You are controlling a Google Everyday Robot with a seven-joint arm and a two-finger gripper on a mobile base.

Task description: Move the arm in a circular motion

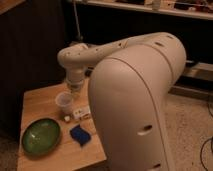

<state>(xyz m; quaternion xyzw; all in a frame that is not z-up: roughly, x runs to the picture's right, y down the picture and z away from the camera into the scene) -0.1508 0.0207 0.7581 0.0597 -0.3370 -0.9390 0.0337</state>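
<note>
Glossy white arm (pixel 135 95) looming huge across the right of view, bending at an elbow up left, dropping to a short cylindrical end effector (pixel 75 86) pointing downward.

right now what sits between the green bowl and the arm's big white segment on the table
In the camera view, a blue object lies between the green bowl and the arm, on the wooden table. The pincer hangs to the right of the clear cup.

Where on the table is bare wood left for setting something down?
Bare wood on the table lies at the back left, behind the green bowl and left of the clear cup. Cup, small box and blue item crowd the middle, under the arm and gripper.
</note>
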